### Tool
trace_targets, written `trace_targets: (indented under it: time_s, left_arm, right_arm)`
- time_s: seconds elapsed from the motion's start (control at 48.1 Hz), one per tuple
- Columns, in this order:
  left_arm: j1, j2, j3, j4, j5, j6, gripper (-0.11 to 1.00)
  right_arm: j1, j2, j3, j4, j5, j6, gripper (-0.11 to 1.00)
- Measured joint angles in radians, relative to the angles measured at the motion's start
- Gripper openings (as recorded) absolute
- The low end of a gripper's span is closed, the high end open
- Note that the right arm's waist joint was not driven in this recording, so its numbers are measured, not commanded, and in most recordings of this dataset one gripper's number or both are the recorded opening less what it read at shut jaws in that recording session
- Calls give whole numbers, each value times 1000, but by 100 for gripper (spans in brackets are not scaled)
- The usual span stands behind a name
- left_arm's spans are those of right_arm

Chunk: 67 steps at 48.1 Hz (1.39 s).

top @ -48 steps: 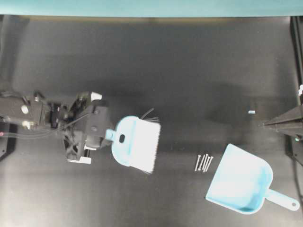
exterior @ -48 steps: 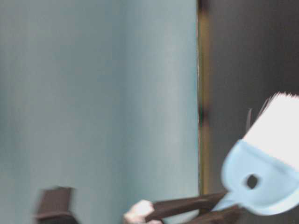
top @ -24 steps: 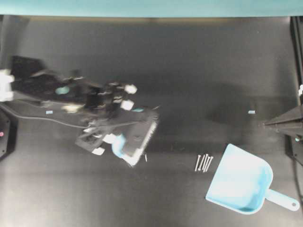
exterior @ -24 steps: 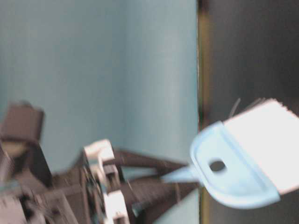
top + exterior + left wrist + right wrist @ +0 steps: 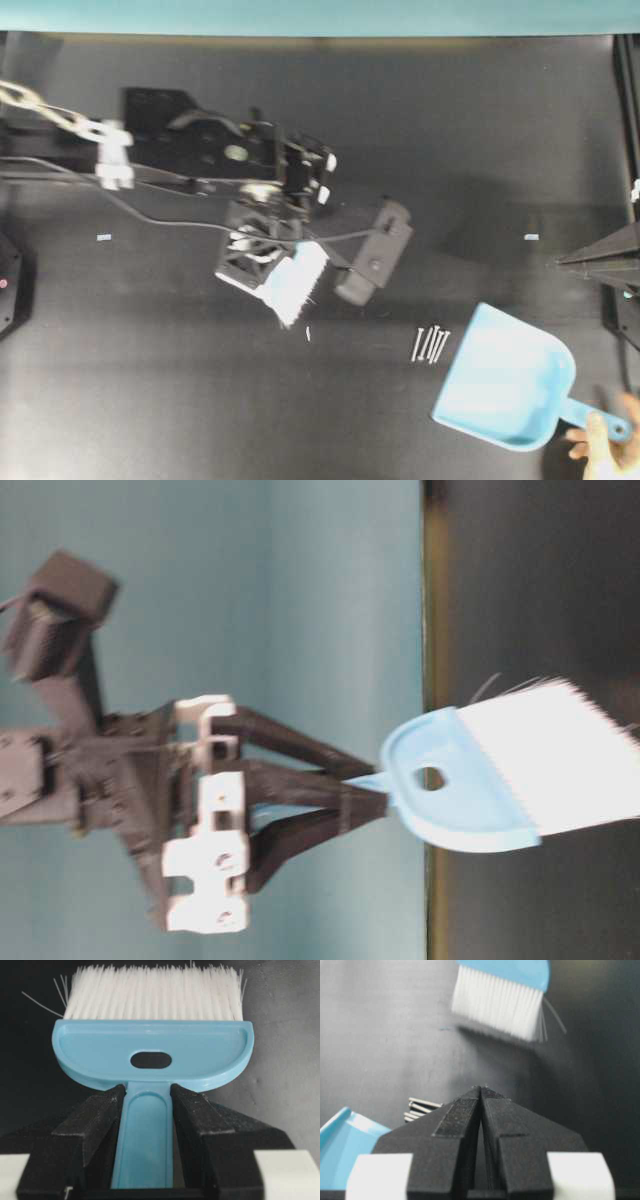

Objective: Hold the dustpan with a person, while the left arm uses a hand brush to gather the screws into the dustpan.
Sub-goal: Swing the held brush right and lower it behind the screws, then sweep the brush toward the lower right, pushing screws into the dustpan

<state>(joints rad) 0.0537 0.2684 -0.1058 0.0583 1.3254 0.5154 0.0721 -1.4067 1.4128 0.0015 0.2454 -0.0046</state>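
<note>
My left gripper [image 5: 146, 1097] is shut on the short handle of the light blue hand brush [image 5: 152, 1052]. In the overhead view the brush [image 5: 291, 283] hangs under the left arm [image 5: 215, 150] with its white bristles pointing down at the table, left of centre. Several silver screws [image 5: 430, 343] lie side by side just off the mouth of the light blue dustpan [image 5: 505, 388] at the lower right. One loose screw [image 5: 307, 333] lies below the brush. A person's hand [image 5: 608, 450] is at the end of the dustpan handle. My right gripper [image 5: 481, 1089] is shut and holds nothing, at the right edge.
The table is a black mat [image 5: 200, 400] with a teal wall [image 5: 320, 15] along the far side. Two tiny blue specks [image 5: 104, 237] [image 5: 531, 237] lie on the mat. The left arm's cables [image 5: 150, 210] trail to the left.
The left arm has swung right and up with the brush, turning its bristles down toward the table. A person's hand has come in at the dustpan handle. The right gripper has not moved.
</note>
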Motion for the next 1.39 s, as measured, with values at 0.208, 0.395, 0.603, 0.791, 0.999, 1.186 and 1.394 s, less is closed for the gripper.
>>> trace_targets:
  time_s: [0.208,0.395,0.603,0.791,0.999,1.186,1.394]
  left_arm:
    - [-5,25,-26,2,-31,-8,32]
    - [-35,52,-57,3,-133,-9,32]
    - [-72,104,-74,2,-201,-12,32]
    - [-91,175,-94,2,-241,-12,32]
    - [-95,201,-138,2,-245,-11,32]
    - [-97,224,-189,2,-265,-12,32]
    - [-127,267,-242,6,-282,-15,32]
  right_arm:
    - [0,0,0,0,0,0,0]
    - [-2,0,0,0,-2,0,0]
    - [-2,-2,0,0,0,0,0]
    - [0,-2,0,0,-2,0,0]
    - [0,-2,0,0,-2,0,0]
    - [0,-2,0,0,0,0,0]
    - [0,-2,0,0,0,0,0]
